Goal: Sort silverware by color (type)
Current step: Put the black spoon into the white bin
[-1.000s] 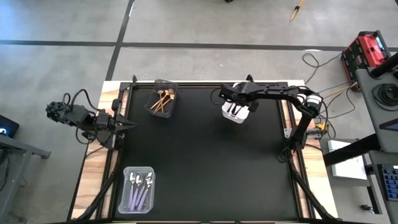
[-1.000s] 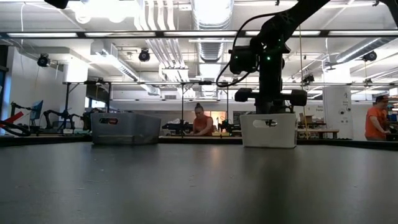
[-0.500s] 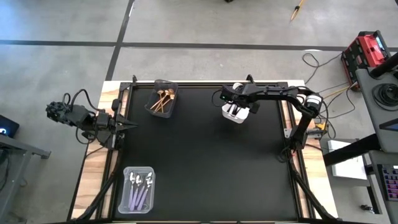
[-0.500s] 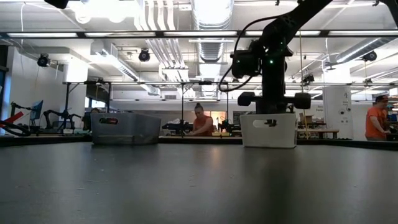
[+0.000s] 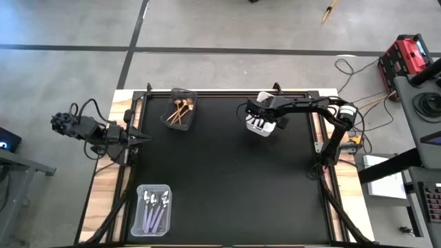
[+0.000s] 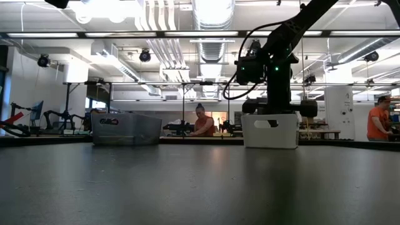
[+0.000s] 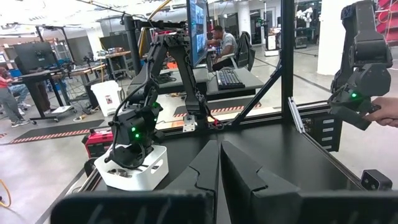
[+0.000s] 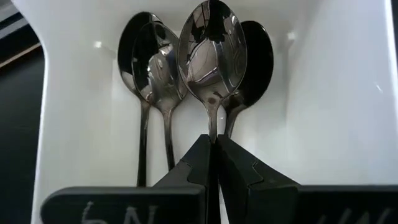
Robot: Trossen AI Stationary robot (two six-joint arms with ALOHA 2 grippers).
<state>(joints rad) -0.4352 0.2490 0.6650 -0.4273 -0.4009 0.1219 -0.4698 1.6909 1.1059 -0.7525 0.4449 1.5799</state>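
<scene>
A black counter (image 5: 220, 179) is seen from above. The right claw (image 8: 212, 155) is lowered into a white bin (image 5: 261, 124) at the counter's far side, its fingers pressed together on the handle of a dark grey spoon (image 8: 211, 53), held above three other dark spoons (image 8: 152, 62) lying in the bin. Gold spoons (image 5: 180, 112) are gathered in a dark bin (image 5: 187, 94), lilac-handled spoons (image 5: 153, 212) in a clear bin (image 5: 167, 189). No loose silverware is seen on the counter. The left claw (image 7: 219, 163) is parked at the left edge, fingers pressed together, empty. The last sorting step is judged underway: the spoon must be released, then the claw lifted clear.
</scene>
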